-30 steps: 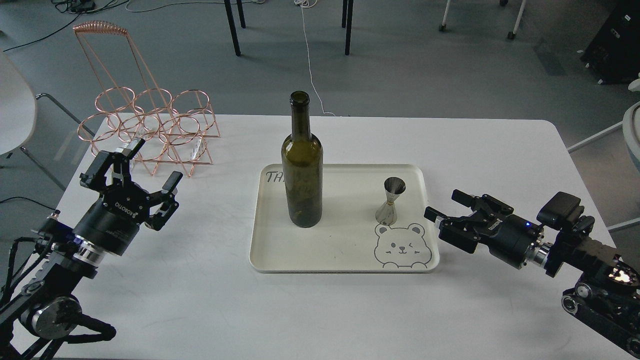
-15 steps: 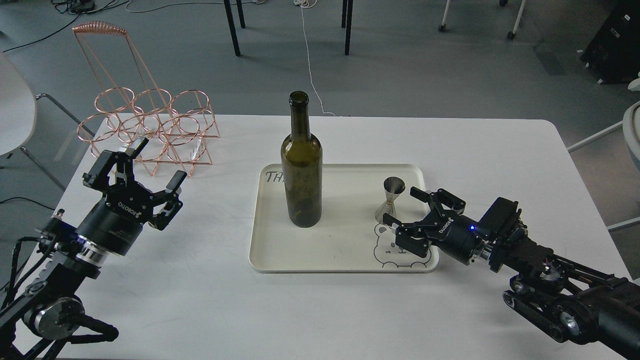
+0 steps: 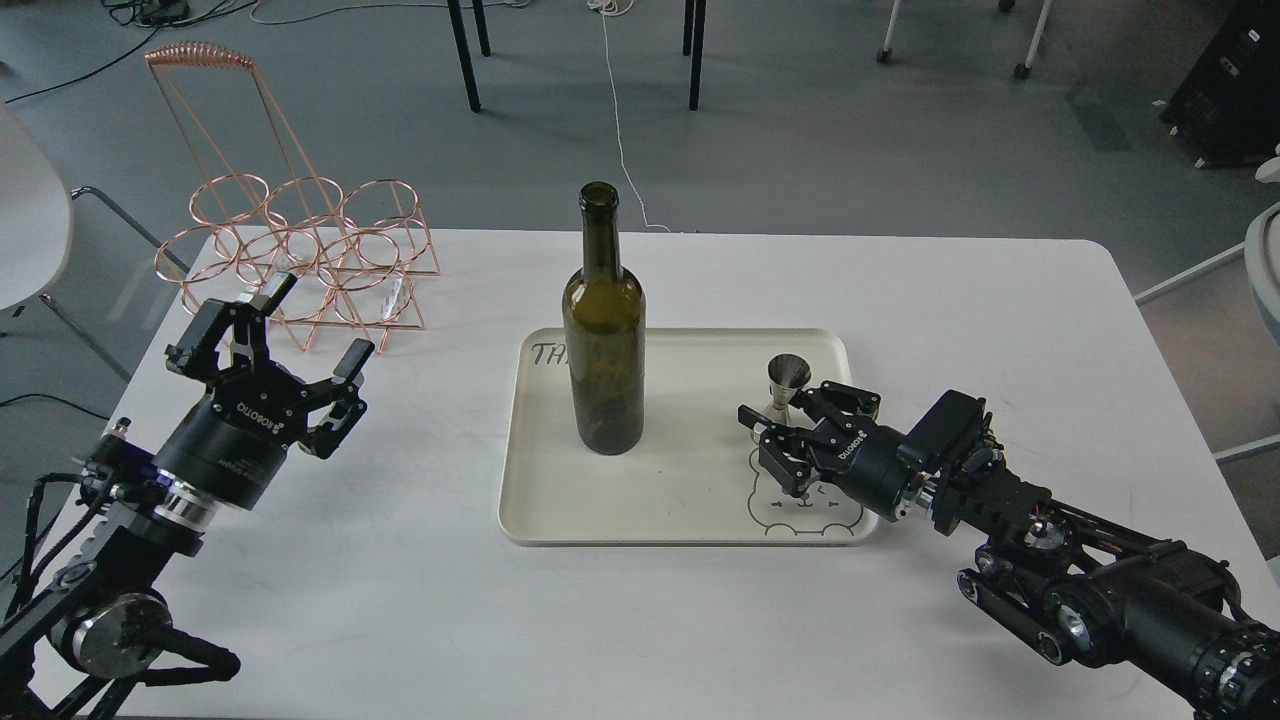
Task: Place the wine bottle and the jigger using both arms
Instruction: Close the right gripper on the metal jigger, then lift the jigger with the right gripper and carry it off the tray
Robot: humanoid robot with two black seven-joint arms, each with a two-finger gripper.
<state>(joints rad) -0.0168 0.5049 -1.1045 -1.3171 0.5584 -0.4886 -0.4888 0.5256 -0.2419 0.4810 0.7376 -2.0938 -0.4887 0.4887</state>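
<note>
On the tabletop (image 3: pixel 700 620) a tray (image 3: pixel 540 500) sits centrally, the wine bottle (image 3: pixel 603 340) upright on its left part, the jigger (image 3: pixel 786 385) on its right; a wire rack (image 3: pixel 300 260) stands behind at far left

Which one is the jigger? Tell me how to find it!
Look at the cream tray in the middle of the white table, the one with a bear drawn in its corner. Near that bear, right at the right gripper, stands the jigger. It is small, shiny and silver, while the wine bottle beside it is tall and dark green.
</note>
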